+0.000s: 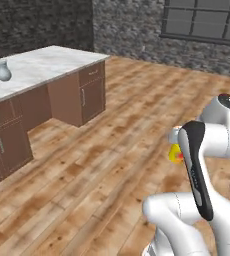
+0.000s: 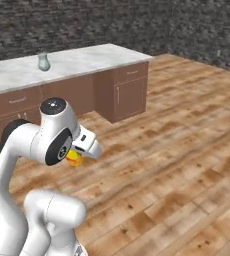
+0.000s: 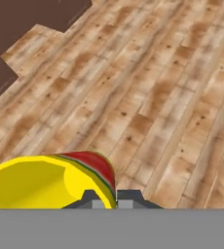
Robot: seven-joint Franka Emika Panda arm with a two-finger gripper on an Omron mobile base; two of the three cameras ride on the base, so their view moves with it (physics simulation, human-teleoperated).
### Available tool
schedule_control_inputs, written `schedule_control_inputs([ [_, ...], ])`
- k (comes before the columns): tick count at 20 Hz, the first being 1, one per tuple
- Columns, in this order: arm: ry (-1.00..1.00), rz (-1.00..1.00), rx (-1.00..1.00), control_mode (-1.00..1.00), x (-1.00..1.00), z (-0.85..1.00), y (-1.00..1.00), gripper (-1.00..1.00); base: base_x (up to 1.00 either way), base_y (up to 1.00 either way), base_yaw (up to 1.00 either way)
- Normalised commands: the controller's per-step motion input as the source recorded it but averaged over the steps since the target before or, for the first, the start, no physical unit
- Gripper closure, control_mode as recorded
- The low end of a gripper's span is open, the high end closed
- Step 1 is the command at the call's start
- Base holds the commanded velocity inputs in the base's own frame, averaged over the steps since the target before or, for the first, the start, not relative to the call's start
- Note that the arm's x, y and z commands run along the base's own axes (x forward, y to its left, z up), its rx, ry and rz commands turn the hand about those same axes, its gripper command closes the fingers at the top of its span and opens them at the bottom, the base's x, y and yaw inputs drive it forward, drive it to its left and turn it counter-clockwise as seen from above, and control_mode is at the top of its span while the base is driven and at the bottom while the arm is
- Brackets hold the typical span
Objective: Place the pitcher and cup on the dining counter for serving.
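Observation:
The yellow cup (image 3: 41, 182) with a red tint on its side sits at the bottom of the hand view, its rim pinched between the two dark tips of my gripper (image 3: 105, 200), which is shut on it. From the base cameras the cup (image 1: 176, 153) (image 2: 74, 157) peeks out beside the white hand, carried above the wooden floor. The pale blue-grey pitcher (image 1: 3, 71) (image 2: 43, 62) stands upright on the dining counter (image 1: 47, 62) (image 2: 87, 60), a white marble top over brown drawers, well away from the gripper.
Wooden plank floor (image 1: 102, 165) stretches between me and the counter. Brown cabinet fronts (image 1: 84, 95) with silver handles face the floor. Dark stone walls (image 1: 132, 25) and a window (image 1: 204, 22) stand at the back.

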Motion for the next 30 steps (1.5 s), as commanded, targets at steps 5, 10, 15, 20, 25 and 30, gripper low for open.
schedule_control_inputs([
  [5, 0.00, 0.00, 0.00, 1.00, 0.00, 0.00, 0.00, 1.00, 0.93, 0.00, 0.68],
  [10, 0.00, 0.00, 0.00, 1.00, 0.00, 0.00, 0.00, 1.00, 1.00, 0.00, 0.62],
  [15, 0.00, 0.00, 0.00, 1.00, 0.00, 0.00, 0.00, 1.00, 1.00, 0.00, 0.64],
  [20, 0.00, 0.00, 0.00, 1.00, 0.00, 0.00, 0.00, 1.00, 1.00, 0.00, 0.62],
  [25, 0.00, 0.00, 0.00, 1.00, 0.00, 0.00, 0.00, 1.00, 1.00, -0.03, 0.38],
  [30, 0.00, 0.00, 0.00, 1.00, 0.00, 0.00, 0.00, 1.00, 1.00, -0.30, 0.05],
])
